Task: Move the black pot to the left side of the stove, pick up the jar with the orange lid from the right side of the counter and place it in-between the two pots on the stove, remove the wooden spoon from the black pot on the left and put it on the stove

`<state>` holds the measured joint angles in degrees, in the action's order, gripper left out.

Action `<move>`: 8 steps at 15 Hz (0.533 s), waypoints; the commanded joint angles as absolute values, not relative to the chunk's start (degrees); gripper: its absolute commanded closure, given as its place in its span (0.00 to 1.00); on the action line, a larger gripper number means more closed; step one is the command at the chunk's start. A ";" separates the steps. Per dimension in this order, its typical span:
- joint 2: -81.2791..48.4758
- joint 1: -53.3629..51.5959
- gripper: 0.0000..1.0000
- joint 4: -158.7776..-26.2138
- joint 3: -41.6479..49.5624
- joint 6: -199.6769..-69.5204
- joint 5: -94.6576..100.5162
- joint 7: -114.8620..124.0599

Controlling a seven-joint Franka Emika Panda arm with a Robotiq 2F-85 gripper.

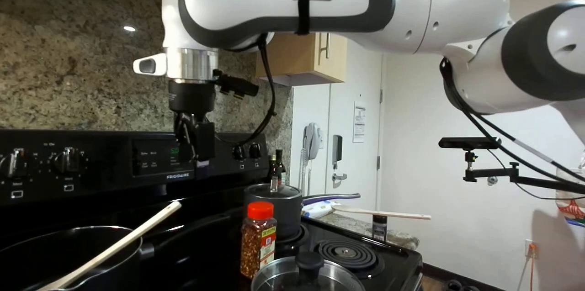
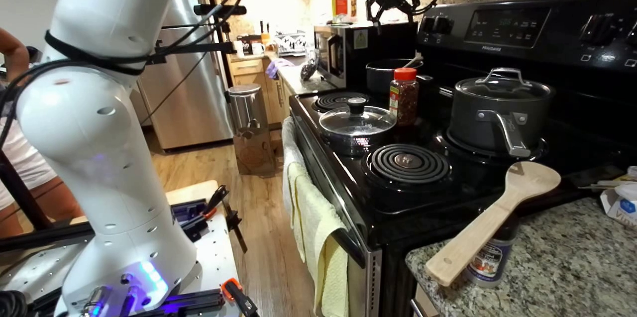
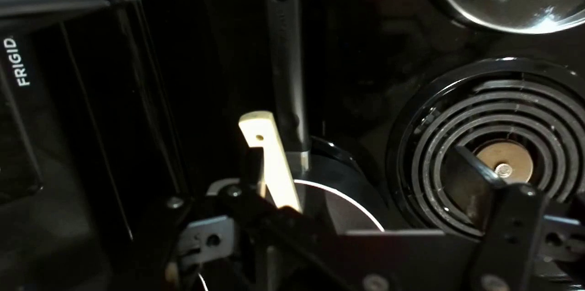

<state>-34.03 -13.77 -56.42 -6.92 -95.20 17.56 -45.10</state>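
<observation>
The black pot (image 1: 114,277) sits on the stove (image 2: 468,185) at the end near the microwave; it also shows in another exterior view (image 2: 382,78) and the wrist view (image 3: 336,193). A wooden spoon (image 1: 114,247) leans in it, handle over the rim; its handle end shows in the wrist view (image 3: 276,167). The jar with the orange lid (image 1: 258,240) stands upright between the black pot and the grey lidded pot (image 2: 497,113). My gripper (image 2: 393,11) is open and empty, high above the black pot; in the wrist view (image 3: 363,167) its left finger partly hides the spoon.
A glass-lidded pan (image 2: 357,125) stands beside the jar at the stove's front. A second wooden spoon (image 2: 490,227) lies across a small spice jar (image 2: 490,262) on the granite counter (image 2: 562,257). The microwave (image 2: 343,53) stands beyond the black pot. The back panel rises behind.
</observation>
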 commanded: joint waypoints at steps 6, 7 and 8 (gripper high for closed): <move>-47.48 -17.54 0.00 -44.20 -5.40 -97.58 21.44 -53.05; -48.91 -17.96 0.00 -43.14 -4.81 -97.33 22.02 -53.81; -50.35 -18.28 0.00 -42.08 -4.25 -97.33 22.65 -54.81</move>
